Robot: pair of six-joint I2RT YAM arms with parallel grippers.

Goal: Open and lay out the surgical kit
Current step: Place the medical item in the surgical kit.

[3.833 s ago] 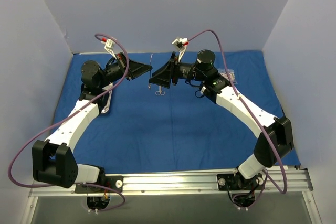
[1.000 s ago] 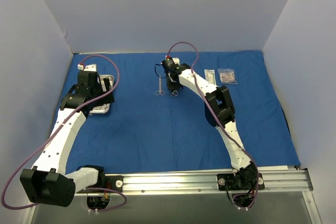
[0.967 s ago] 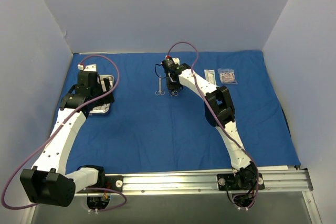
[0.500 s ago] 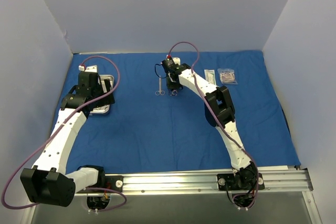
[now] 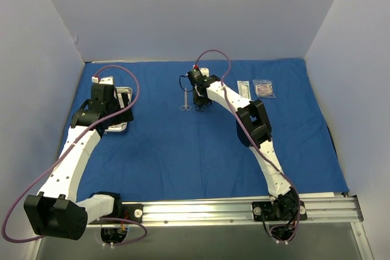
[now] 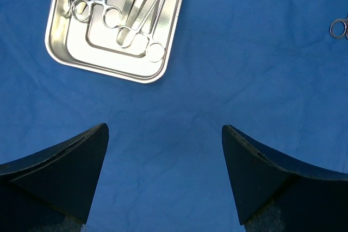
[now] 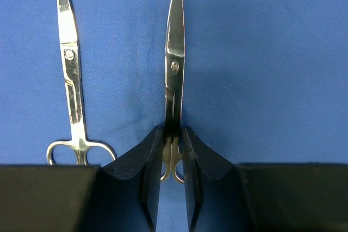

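steel tray (image 6: 103, 64): far end cut off by top edge | scissors (image 7: 174, 69): handle rings mostly hidden between right jaws

This looks like a robotics lab cell. Plain pale walls (image 5: 183, 10) box in a table under blue cloth (image 5: 183, 150). Two white robot arms (image 5: 79, 144) trailing purple cables (image 5: 212, 51) are bolted to an aluminium rail (image 5: 201, 211).

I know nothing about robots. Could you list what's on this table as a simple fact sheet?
Surface: blue cloth, spread flat
Left side: steel tray holding silver instruments
Left arm: left fingers open, empty, above the cloth near the tray
Right arm: right fingers shut on a pair of scissors near its handle rings
Beside it: second pair of scissors, lying loose
Far right: narrow packet, square packet
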